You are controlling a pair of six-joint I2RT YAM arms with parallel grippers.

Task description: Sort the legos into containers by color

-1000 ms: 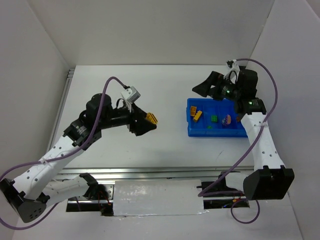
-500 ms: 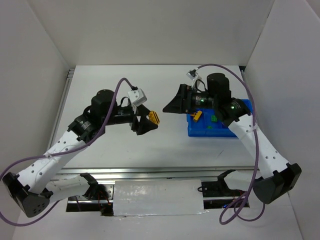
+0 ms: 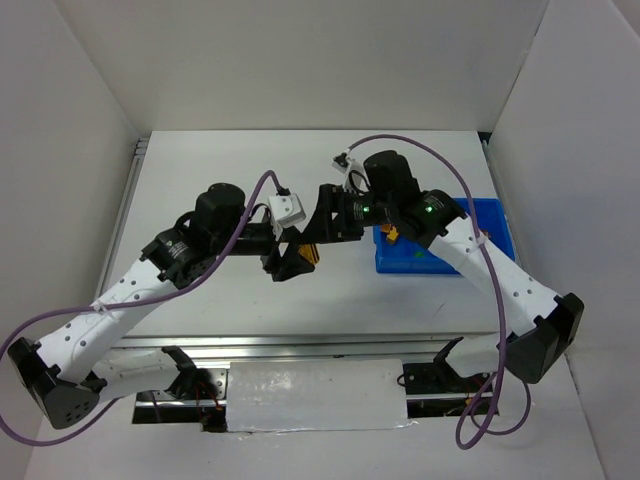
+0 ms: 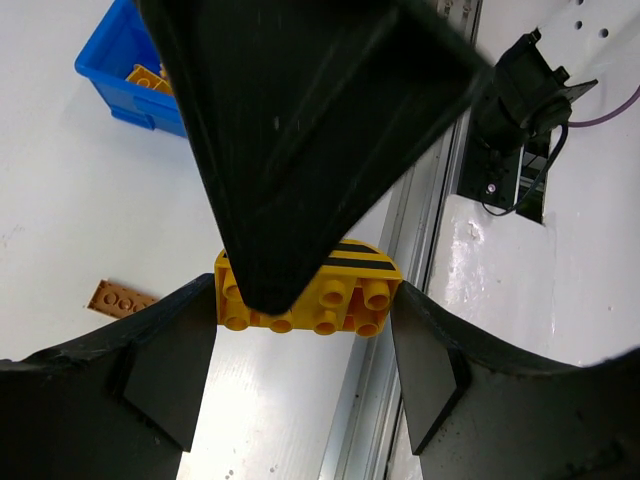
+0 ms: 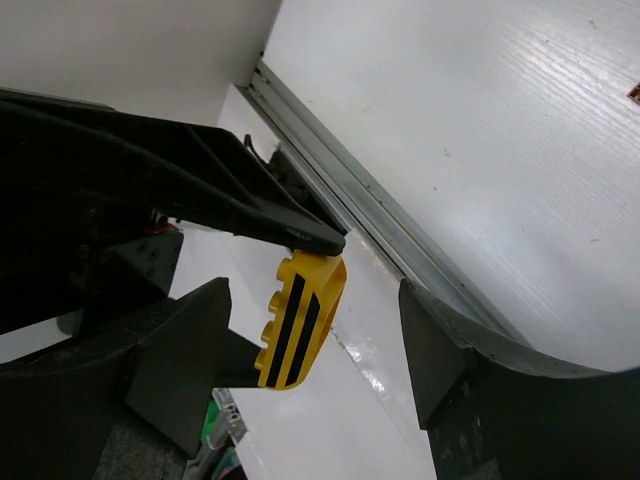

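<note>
The left gripper pinches the yellow striped lego aloft — offered, likely, for handover; the right gripper, jaws wide, straddles it without touching — the blue tray sits upright.

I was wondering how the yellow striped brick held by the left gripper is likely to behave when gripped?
The yellow brick looks like hard moulded plastic, so it is probably stiff and light. Its smooth faces may be slippery, and its curved edge could let it twist in the left gripper.

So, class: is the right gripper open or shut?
Open: the right gripper has fingers far apart, the yellow brick between them.
</note>
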